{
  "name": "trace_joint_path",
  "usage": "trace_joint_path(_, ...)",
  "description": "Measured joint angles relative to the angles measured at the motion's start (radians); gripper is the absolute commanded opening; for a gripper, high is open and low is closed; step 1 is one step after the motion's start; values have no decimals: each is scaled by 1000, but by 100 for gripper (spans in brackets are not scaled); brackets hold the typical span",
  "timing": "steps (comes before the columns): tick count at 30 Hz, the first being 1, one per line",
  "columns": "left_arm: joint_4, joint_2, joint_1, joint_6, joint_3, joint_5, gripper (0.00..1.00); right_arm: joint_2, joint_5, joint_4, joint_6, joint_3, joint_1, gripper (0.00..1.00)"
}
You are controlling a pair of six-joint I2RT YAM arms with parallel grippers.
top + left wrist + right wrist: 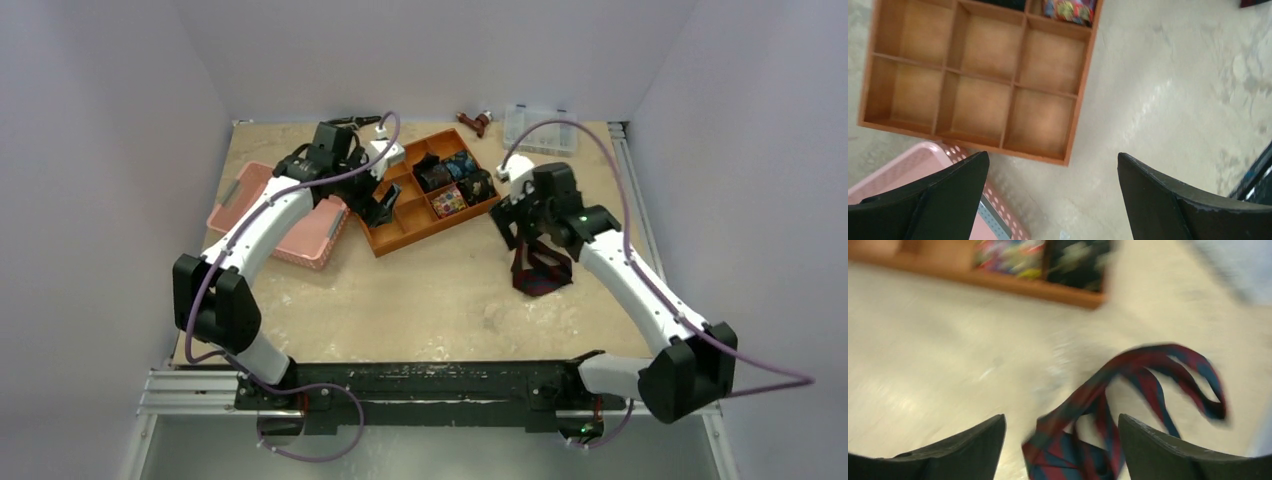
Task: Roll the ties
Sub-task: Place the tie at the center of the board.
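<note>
Striped tie [541, 273] heaped on beige tabletop [430, 300], white walls [440, 50]

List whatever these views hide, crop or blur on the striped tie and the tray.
- Striped tie: motion-blurred in the right wrist view, lower folds cut by the bottom edge; right arm covers part in the top view.
- Wooden tray: far compartments cropped in the left wrist view; left arm hides left-end ones in the top view.
- Rolled ties: too small from the top, blurred in the right wrist view.
</note>
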Motion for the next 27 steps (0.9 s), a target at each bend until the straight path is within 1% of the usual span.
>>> trace_joint_path(2,-65,5,-7,71,-13,15,100,72,-78,-63,-37,-17,66,94)
trace_joint_path(5,-102,4,-11,152,-30,82,99,96,-202,-135,-58,0,105,93)
trace_joint_path(7,-114,6,-25,190,-62,116,95,86,-246,-161,-62,34,77,91)
trace_joint_path(9,-140,30,-60,216,-80,128,90,72,-274,-163,-65,67,29,87)
trace_joint_path(12,-149,120,-113,220,-76,145,80,54,-283,-175,-71,92,-62,80)
trace_joint_path(13,-155,162,-122,210,-66,147,78,53,-278,-186,-72,92,-86,78)
trace_joint_path(18,-172,359,-121,132,28,125,74,74,-204,-224,-70,74,-149,76)
trace_joint_path(22,-216,466,-103,65,173,58,73,124,-130,-230,-67,68,-163,75)
trace_joint_path(24,-244,529,-74,29,283,13,74,155,-98,-230,-68,68,-168,74)
trace_joint_path(27,-242,611,-5,-19,422,-42,80,201,-64,-230,-73,69,-172,70)
